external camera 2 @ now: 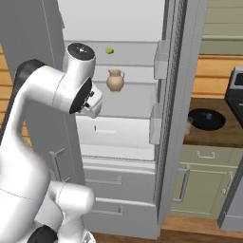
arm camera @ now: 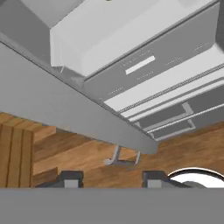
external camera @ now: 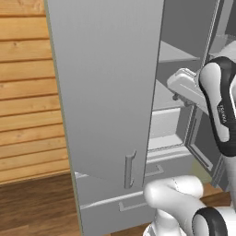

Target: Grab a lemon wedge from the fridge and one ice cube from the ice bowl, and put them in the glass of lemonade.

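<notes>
Wooden flooring runs beneath the fridge [external camera 2: 118,137], its doors swung open; the lemon wedge [external camera 2: 109,50] sits on an upper shelf above a tan jug [external camera 2: 115,79]; the end effector [arm camera: 109,178], fingers apart and empty, must reach up to it.

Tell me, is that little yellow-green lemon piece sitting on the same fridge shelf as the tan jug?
No, in the right base view the lemon wedge lies on the shelf above the one holding the tan jug.
</notes>
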You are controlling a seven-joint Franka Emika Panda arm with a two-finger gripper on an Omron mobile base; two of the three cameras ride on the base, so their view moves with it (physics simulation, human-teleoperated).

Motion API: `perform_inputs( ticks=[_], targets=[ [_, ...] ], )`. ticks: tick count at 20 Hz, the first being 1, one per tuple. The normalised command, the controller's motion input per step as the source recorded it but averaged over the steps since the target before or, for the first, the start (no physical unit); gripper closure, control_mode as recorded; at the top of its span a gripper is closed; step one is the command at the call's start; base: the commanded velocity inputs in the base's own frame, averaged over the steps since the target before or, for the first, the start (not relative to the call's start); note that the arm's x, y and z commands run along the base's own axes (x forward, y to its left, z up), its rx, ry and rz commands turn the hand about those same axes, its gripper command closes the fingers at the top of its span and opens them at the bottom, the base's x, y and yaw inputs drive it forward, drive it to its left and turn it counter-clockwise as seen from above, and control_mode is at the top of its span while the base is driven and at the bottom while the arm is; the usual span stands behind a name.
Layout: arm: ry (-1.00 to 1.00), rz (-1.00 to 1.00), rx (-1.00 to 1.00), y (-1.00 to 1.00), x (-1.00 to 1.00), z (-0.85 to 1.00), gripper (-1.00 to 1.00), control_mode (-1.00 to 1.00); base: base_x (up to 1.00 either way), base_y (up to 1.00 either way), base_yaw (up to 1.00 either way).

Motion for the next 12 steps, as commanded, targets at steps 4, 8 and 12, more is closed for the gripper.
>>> perform_inputs(
  ticks=[4,8,12],
  targets=[
    [0.09,-0.16,0.18,-0.27,0.90,-0.01,-1.00,-1.00,0.00,0.00,0.00],
    [0.12,-0.09,0.26,-0.24,0.78,0.00,-1.00,-1.00,0.00,0.00,0.00],
    [0.18,0.00,0.29,-0.05,0.72,-0.03,-1.00,-1.00,0.00,0.00,0.00]
  ],
)
